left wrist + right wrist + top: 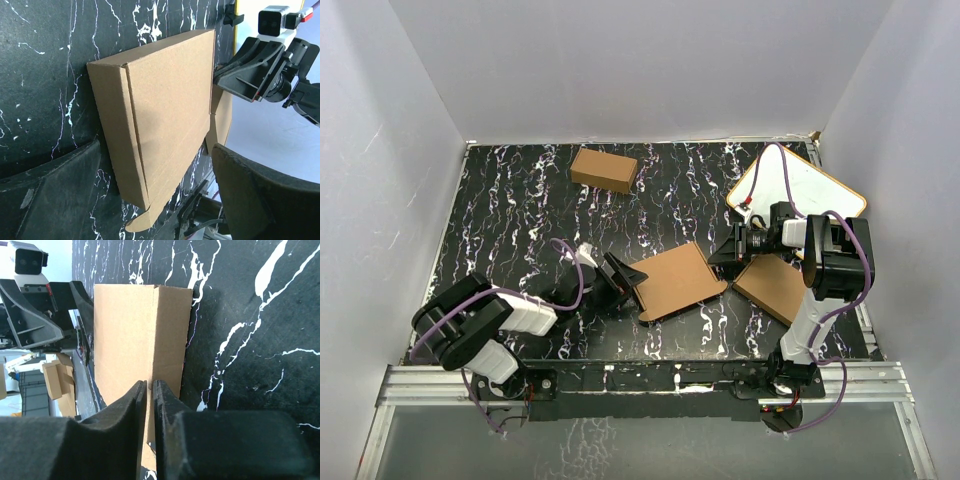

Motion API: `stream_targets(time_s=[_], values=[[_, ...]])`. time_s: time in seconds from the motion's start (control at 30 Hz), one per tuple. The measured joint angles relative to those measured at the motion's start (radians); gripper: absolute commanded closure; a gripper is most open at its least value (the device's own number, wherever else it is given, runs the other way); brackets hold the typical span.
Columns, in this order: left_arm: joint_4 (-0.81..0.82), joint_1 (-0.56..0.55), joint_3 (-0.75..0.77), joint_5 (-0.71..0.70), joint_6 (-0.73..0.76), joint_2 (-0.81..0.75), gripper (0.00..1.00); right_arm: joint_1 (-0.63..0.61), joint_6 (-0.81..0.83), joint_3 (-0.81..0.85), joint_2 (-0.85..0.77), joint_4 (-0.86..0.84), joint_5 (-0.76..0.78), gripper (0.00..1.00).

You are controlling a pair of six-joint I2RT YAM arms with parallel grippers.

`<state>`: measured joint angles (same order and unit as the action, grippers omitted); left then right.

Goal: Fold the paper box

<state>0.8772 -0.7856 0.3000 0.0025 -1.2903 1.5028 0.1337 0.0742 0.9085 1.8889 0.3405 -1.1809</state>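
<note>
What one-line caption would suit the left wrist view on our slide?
Open left gripper faces the paper box on the black marbled table while the right gripper pinches its far edge.

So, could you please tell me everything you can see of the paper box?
The paper box is plain brown corrugated cardboard, folded into a thin flat rectangle with a narrow side wall and a rounded tab poking out at one corner. It sits askew midway across the black marbled table. The right tool looks pinched shut on its right edge; the left tool stands open astride its left edge.
</note>
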Motion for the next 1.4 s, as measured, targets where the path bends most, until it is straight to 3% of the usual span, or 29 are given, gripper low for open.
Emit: stream_targets(time_s=[0.1, 0.23, 0.37, 0.7, 1.07, 1.4], values=[[0.001, -0.008, 0.000, -0.016, -0.008, 0.001, 0.09, 0.002, 0.027, 0.002, 0.000, 0.014, -0.015, 0.63], [-0.003, -0.010, 0.001, -0.026, -0.004, 0.001, 0.10, 0.006, 0.096, 0.011, 0.000, 0.064, -0.029, 0.60], [-0.026, -0.010, 0.017, -0.027, 0.018, 0.001, 0.12, -0.009, 0.152, 0.026, 0.004, 0.115, -0.016, 0.62], [-0.111, 0.005, 0.095, -0.011, 0.126, 0.024, 0.13, -0.064, 0.179, 0.068, 0.044, 0.163, 0.033, 0.86], [-0.185, 0.109, 0.200, 0.111, 0.286, 0.075, 0.03, -0.012, 0.087, 0.041, 0.044, 0.127, 0.026, 0.89], [-0.105, 0.106, 0.061, 0.132, 0.211, -0.018, 0.03, 0.014, 0.048, 0.031, 0.045, 0.111, 0.019, 0.89]])
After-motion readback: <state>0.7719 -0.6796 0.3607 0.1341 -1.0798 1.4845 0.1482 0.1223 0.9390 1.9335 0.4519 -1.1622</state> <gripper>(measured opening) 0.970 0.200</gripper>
